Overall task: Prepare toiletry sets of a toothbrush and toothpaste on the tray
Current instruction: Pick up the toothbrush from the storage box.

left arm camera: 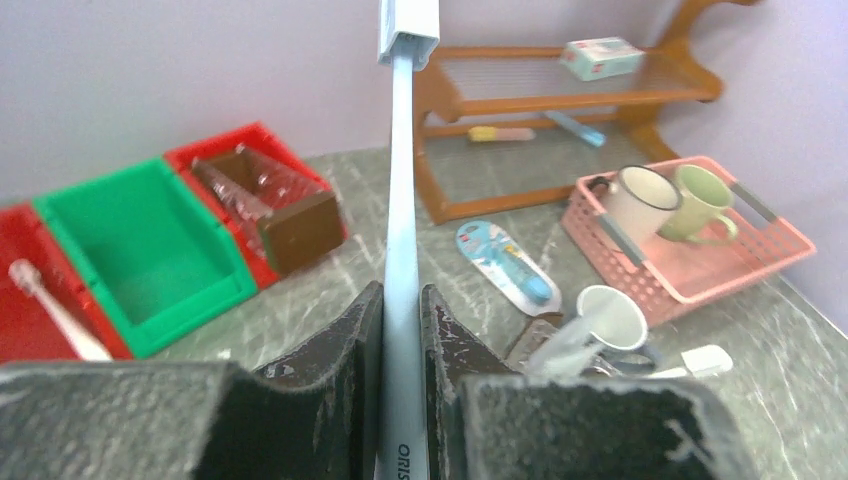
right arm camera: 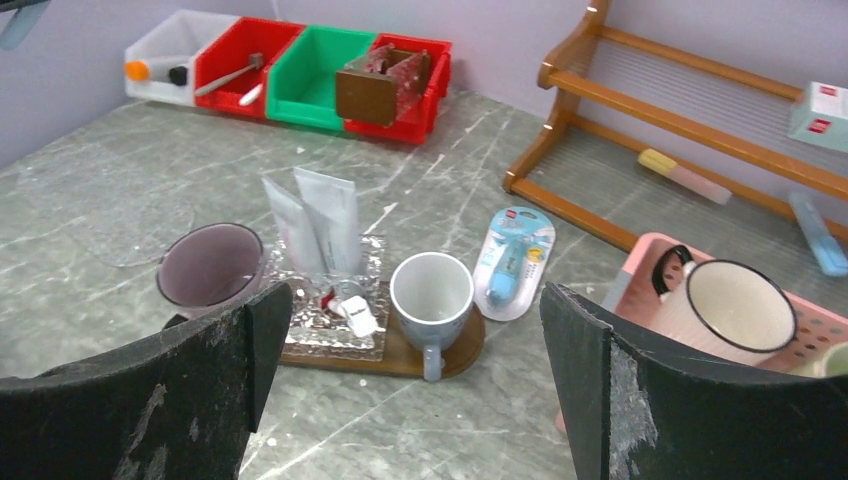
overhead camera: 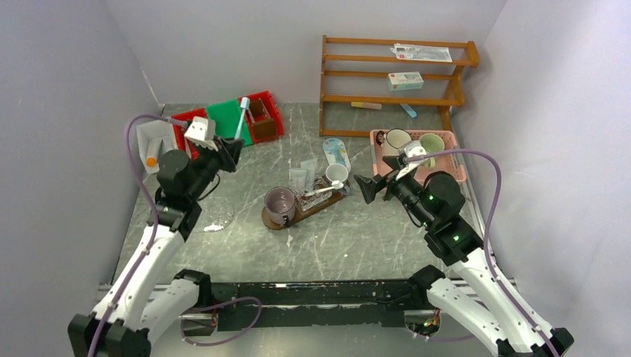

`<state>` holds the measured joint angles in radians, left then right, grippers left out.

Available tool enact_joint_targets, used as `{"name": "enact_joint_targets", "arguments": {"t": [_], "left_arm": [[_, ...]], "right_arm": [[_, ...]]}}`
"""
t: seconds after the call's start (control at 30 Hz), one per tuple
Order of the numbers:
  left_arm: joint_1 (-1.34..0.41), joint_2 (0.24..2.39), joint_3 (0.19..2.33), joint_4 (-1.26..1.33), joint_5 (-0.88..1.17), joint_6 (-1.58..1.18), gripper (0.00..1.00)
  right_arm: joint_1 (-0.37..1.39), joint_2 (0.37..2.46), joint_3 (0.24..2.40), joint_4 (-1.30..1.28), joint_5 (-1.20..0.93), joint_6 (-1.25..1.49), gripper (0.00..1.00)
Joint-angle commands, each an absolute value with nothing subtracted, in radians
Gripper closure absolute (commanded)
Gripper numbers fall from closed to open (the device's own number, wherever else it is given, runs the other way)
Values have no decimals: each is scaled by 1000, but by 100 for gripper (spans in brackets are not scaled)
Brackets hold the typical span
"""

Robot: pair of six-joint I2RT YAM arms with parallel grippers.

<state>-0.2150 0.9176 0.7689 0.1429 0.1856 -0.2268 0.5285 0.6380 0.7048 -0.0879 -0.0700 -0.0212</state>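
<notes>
— toothbrush point(left arm camera: 400, 200) check! who is holding it?
— our left pincer point(left arm camera: 402, 300) is holding it. the jaws are pressing on the thin handle, almost shut. the brush is sticking straight out from them, head at the far end, up in the air near the green bin point(left arm camera: 150, 240) and well apart from the tray point(right arm camera: 460, 352).
— what is our right pincer point(overhead camera: 366, 187) doing?
— it is hanging in the air with its jaws spread wide. it is facing the tray.
— where is the tray lying?
— it is lying in the middle of the table point(overhead camera: 357, 238), between our two arms. a purple cup point(right arm camera: 210, 265) is standing on its left end and a white mug point(right arm camera: 432, 290) is standing on its right end.
— what are we seeing between them?
— a glass dish point(right arm camera: 300, 340) is sitting there, with two white tubes point(right arm camera: 325, 225) leaning up in it.
— are we seeing more mugs?
— yes, two are standing in the pink basket point(left arm camera: 730, 275) on the right, near the wooden rack point(overhead camera: 394, 74). a blue packet point(right arm camera: 512, 255) is lying flat on the table just behind the white mug.
</notes>
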Motion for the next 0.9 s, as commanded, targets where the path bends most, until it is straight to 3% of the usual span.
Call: {"name": "enact_joint_targets", "arguments": {"t": [0.0, 0.37, 0.7, 0.87], "left_arm": [[-298, 799, 694, 253, 218, -106, 95], [-415, 690, 637, 270, 356, -21, 94], [-440, 665, 535, 447, 545, -36, 95], [-469, 643, 511, 433, 626, 54, 95]], "right_arm": [[531, 652, 742, -91, -163, 11, 0], [531, 755, 793, 10, -337, 112, 1], [589, 891, 742, 395, -466, 294, 6], [682, 984, 787, 506, -512, 245, 7]]}}
